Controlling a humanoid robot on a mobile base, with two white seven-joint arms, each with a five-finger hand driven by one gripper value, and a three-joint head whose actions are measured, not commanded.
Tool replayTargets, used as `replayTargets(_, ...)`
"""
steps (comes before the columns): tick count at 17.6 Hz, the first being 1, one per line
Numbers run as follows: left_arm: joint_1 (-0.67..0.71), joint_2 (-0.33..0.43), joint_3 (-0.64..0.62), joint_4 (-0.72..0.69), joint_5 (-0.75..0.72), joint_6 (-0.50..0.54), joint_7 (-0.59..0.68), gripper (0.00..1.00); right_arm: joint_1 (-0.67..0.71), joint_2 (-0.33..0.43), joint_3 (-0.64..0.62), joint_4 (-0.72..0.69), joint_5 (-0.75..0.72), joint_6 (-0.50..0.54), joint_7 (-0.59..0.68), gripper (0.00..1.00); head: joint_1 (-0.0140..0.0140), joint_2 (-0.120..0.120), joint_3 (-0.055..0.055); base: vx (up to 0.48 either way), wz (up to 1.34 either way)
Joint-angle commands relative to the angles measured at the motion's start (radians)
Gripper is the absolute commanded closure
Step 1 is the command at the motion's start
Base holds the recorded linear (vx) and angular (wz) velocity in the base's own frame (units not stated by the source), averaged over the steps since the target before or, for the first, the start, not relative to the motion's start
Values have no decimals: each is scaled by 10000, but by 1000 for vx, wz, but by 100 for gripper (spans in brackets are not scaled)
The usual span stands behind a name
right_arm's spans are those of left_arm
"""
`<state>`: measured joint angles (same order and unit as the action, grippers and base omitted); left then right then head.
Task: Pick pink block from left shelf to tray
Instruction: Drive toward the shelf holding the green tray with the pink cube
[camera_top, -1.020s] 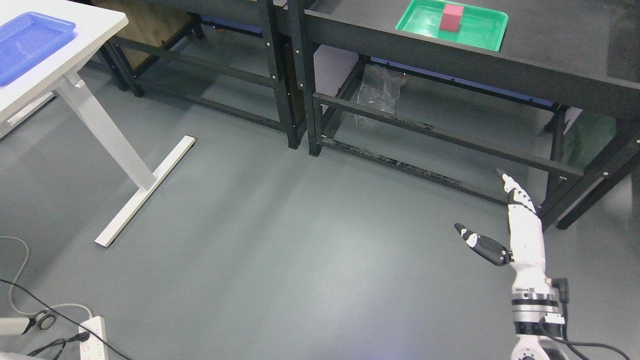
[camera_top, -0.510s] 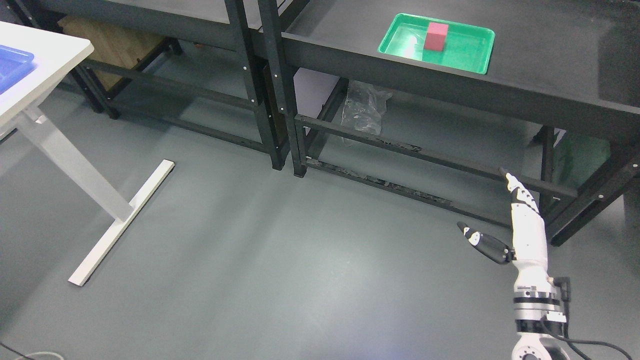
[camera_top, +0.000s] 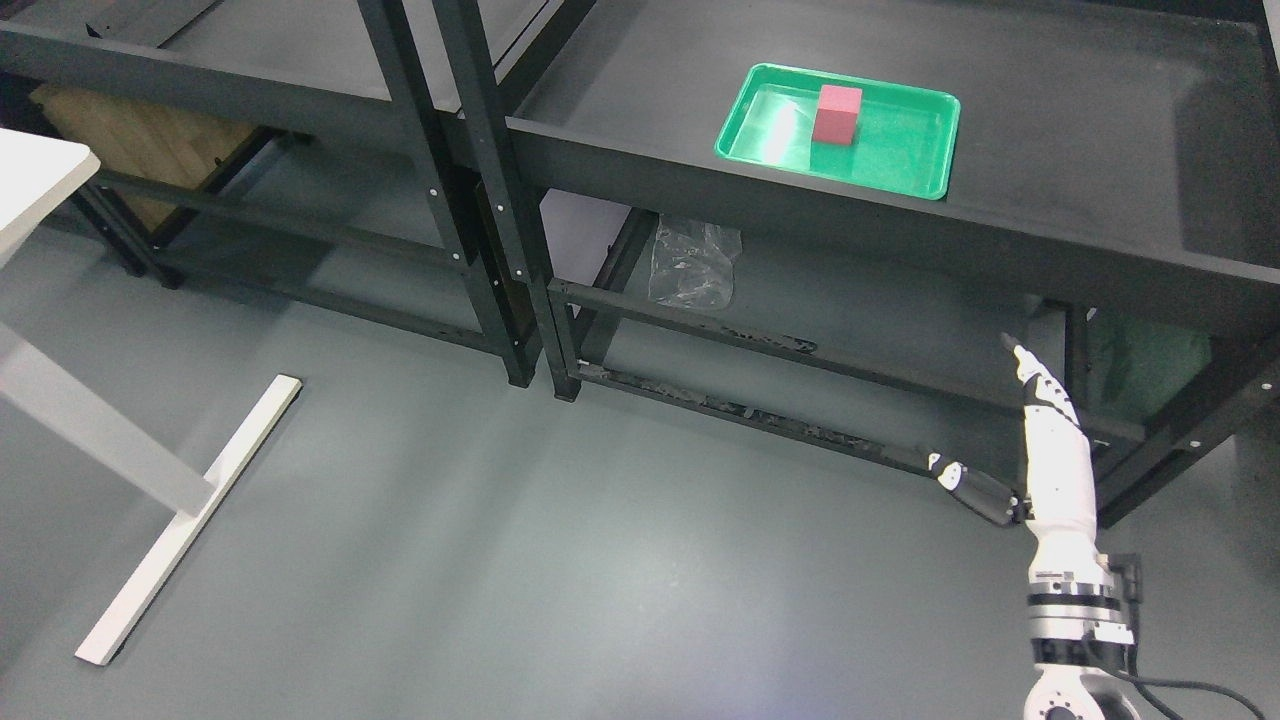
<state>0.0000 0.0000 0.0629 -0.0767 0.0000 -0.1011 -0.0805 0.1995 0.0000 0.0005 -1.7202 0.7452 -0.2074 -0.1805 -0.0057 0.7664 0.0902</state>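
While the pink block (camera_top: 837, 113) sits inside the green tray (camera_top: 900, 150), the right hand (camera_top: 1040, 460), seemingly empty, hangs well below with fingers spread, awaiting approach.

Even, diffuse overhead light, moderately bright. White glare patch on the glossy green plastic tray (camera_top: 925, 160), left half. Soft sheen on the grey-green floor (camera_top: 480, 560). Dark matte shelf top (camera_top: 1080, 170) holds a soft shadow at far right; underside is murky. Focus sharp throughout, no motion blur.
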Motion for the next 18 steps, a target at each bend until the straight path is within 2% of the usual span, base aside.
replayTargets(1,93,175,0,0,-15,-1,7,0,-1,-174,-312,37,-43,3,-5,0,0,0,0,250,-63)
replayTargets(18,93,175,0,0,-15,-1,7,0,-1,-174,-235,37,-212,3,10,0,0,0,0,258,56)
